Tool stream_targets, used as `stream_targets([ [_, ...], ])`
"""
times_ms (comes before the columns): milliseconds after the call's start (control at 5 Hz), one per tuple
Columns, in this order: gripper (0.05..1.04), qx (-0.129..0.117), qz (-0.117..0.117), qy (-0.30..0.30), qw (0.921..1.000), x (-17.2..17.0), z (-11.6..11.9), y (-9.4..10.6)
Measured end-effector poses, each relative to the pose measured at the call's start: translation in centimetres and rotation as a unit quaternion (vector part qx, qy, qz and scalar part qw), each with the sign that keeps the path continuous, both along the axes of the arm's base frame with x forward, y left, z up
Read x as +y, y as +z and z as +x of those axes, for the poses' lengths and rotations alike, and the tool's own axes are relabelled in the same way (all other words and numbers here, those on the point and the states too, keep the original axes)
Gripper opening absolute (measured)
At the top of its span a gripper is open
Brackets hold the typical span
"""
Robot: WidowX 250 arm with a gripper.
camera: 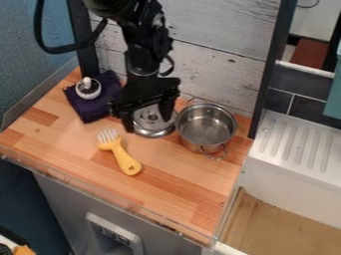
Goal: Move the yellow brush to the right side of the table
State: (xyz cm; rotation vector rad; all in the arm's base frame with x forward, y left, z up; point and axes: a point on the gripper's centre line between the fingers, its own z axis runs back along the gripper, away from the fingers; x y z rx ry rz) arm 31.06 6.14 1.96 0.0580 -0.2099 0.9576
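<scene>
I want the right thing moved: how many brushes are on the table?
1: the yellow brush lies in front of the pincer, its handle slanting toward the front of the table. A smaller one could be hidden behind the pot.

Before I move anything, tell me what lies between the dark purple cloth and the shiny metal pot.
In the camera view, a round silver metal lid lies between the cloth and the pot, partly behind the black gripper.
</scene>
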Motion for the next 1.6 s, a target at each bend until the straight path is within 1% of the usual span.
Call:
stream_targets([
  [200, 1.001, 0.014, -0.01, 0.077, 0.9969, 1.2, -2.4, -1.2],
  [400, 1.001, 0.021, 0.0, 0.122, 0.9923, 2.2, -3.8, -2.0],
  [600, 1.001, 0.009, 0.008, 0.142, 0.9898, 3.2, -3.9, -2.1],
  [800, 1.001, 0.027, 0.016, 0.141, 0.9895, 3.7, -3.7, -3.6],
  [1000, 1.001, 0.047, 0.021, 0.134, 0.9896, 4.2, -2.7, -5.5],
  [1200, 1.001, 0.061, 0.025, 0.132, 0.989, 4.5, -1.9, -6.3],
  [1400, 0.946, 0.069, 0.018, 0.115, 0.9907, 4.3, -1.2, -6.7],
  [1600, 0.654, 0.07, 0.022, 0.107, 0.9916, 4.2, -1.1, -6.7],
])
